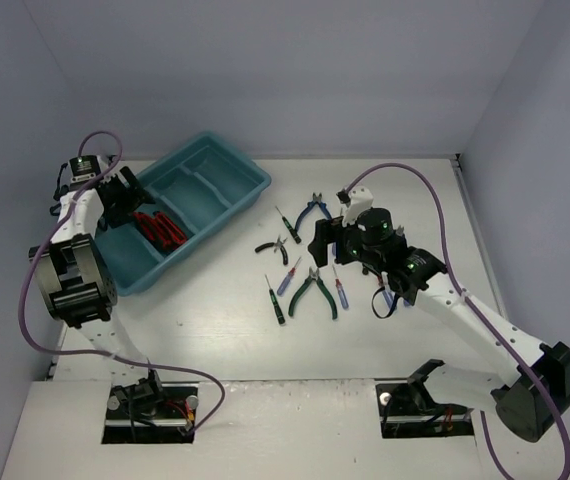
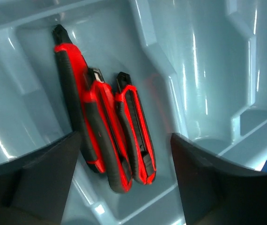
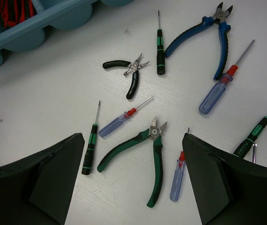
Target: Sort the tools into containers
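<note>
**Green pliers lie under the open right gripper**

The right gripper [image 3: 132, 140] hangs over the loose tools on the table [image 3: 44, 93]. Its two fingers stand wide apart and hold nothing. In the right wrist view the green pliers [image 3: 145, 150] lie in the gap between the fingers. The head of the pliers points away from the wrist. The two handles spread toward the wrist, one nearly straight back and one slanting toward the left finger. The long axis therefore runs roughly across the line on which the fingers close. I judge that a plain descent would put one finger on each side. The grip would be narrower near the joint than at the spread handle ends.

Two small screwdrivers are close. One [image 3: 124, 119] is near the head on its left. The other [image 3: 176, 176] is just beside the straight handle, and I think a finger could catch it.

The left gripper [image 2: 125, 154] is also spread apart and holds nothing. It hangs over the tray [image 2: 208, 70], where the red cutters [image 2: 105, 131] lie side by side in one compartment. In the top view this arm is well apart from the loose tools, so the right arm is the nearer one. From the pliers, the tray lies toward the far left.
</note>
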